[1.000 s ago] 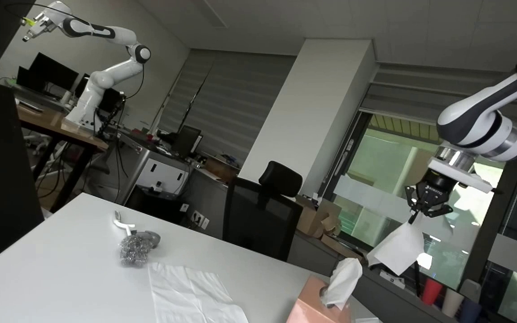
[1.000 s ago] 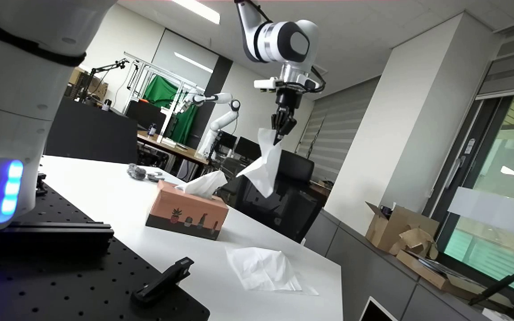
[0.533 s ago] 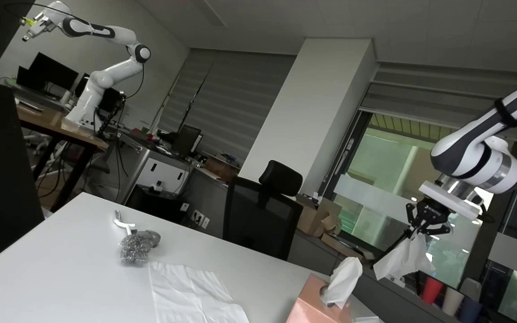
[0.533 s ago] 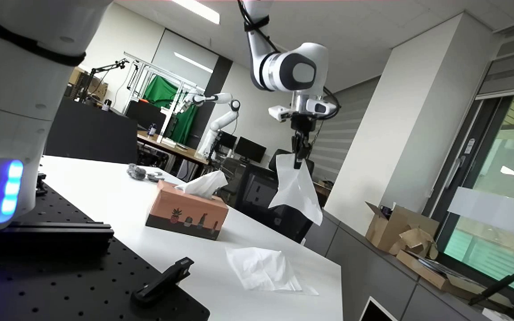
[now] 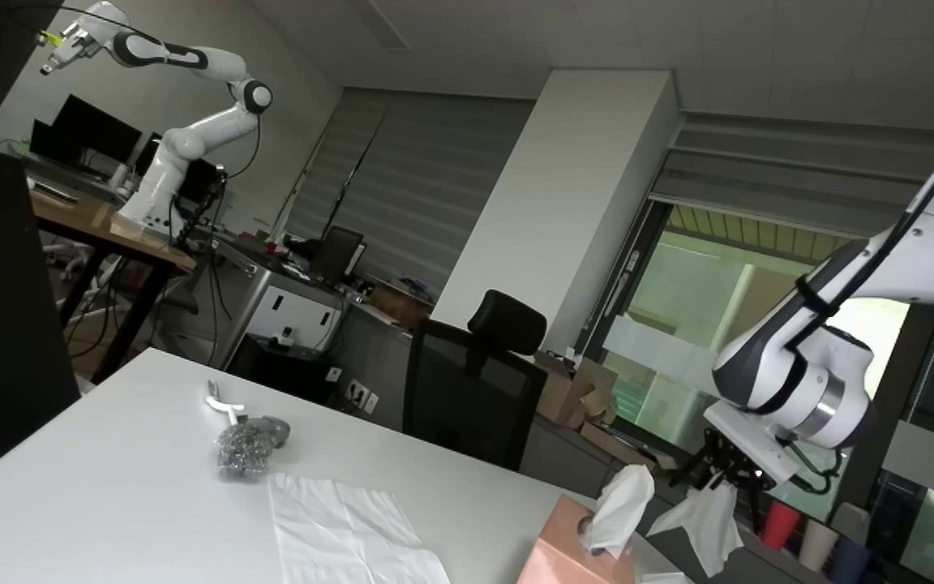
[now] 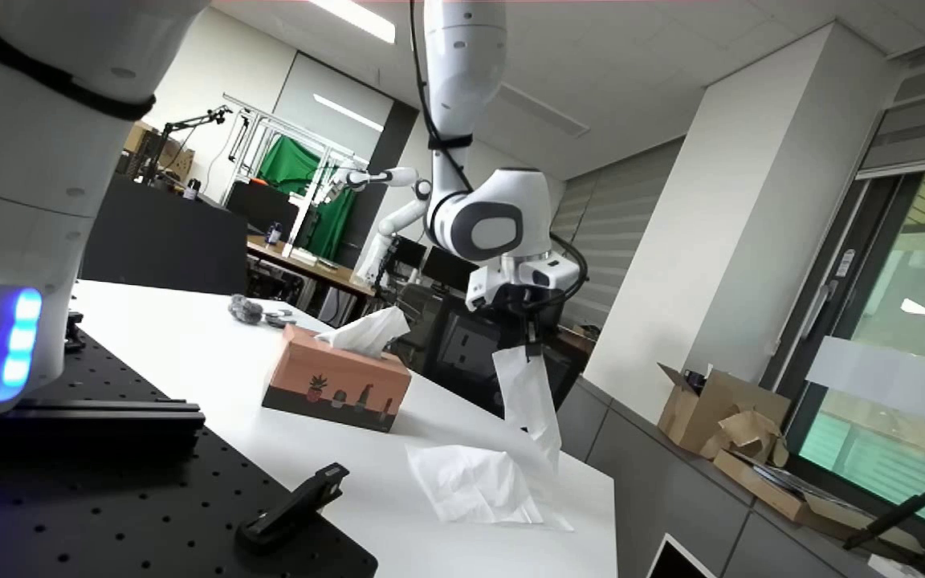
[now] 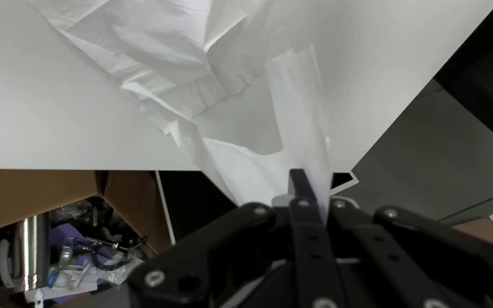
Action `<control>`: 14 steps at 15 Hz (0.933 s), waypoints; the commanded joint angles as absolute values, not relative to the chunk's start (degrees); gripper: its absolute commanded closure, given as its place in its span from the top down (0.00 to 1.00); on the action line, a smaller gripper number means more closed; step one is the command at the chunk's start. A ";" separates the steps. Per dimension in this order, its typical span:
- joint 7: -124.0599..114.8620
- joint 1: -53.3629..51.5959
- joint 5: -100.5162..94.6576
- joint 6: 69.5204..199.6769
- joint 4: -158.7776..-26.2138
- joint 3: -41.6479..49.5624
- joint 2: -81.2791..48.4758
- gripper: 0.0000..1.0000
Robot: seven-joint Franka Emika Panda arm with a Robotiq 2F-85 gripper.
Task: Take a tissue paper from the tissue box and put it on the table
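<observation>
My gripper is shut on a white tissue, which hangs below the fingers over the far edge of the white table. The gripper and held tissue are also beyond the tissue box in an exterior view. In the wrist view the fingertips pinch the held tissue. The pink tissue box has a tissue sticking out of its top. A crumpled tissue lies on the table under the held one; whether they touch is unclear. A spread tissue lies left of the box.
A grey fuzzy item lies at the table's far end. A black clip-like device sits on the black perforated plate. A black chair stands by the table. A cardboard box lies past the table edge.
My gripper has moved down toward the table with the tissue still in it. The hanging tissue has dropped close to the tissue on the table. The tissue box has not moved.
</observation>
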State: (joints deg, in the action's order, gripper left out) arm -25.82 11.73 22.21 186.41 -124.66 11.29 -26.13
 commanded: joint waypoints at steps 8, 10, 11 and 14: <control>-25.81 6.71 30.81 195.79 -117.69 10.81 -46.60 0.00; -25.62 7.17 30.14 192.43 -117.71 9.78 -45.92 0.27; -25.59 7.82 29.55 190.30 -117.99 8.82 -44.91 0.32; -25.34 9.85 28.38 182.69 -118.82 5.26 -40.73 0.52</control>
State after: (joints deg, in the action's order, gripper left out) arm -25.81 7.12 29.33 189.86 -118.16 8.70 -45.61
